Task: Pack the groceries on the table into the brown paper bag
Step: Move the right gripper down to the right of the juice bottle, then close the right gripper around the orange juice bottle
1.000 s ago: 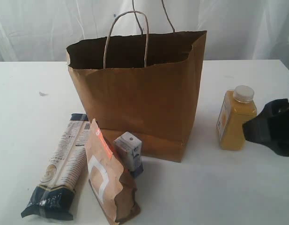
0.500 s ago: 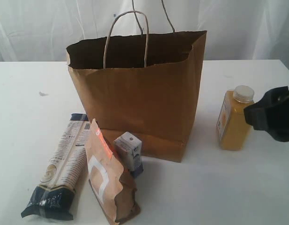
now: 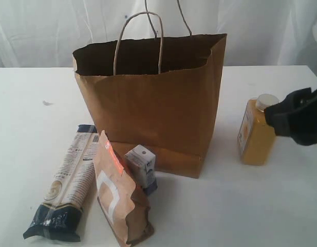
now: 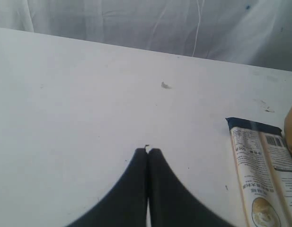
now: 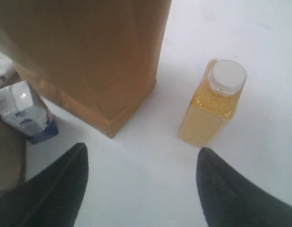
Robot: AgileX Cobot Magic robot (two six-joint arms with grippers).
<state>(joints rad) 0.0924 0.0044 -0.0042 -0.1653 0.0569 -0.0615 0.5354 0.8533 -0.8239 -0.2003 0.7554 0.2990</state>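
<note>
You see the brown paper bag (image 3: 153, 103) standing open on the white table (image 3: 240, 206). The yellow juice bottle (image 3: 257, 133) stands upright to its right, capped. In front lie the long pasta packet (image 3: 66, 185), the brown-orange pouch (image 3: 119, 198) and the small white-blue carton (image 3: 142, 167), side by side.

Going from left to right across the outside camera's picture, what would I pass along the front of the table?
long pasta packet → brown-orange pouch → small white-blue carton → yellow juice bottle → right gripper. The brown paper bag spans the middle behind them, so it is left out.
</note>
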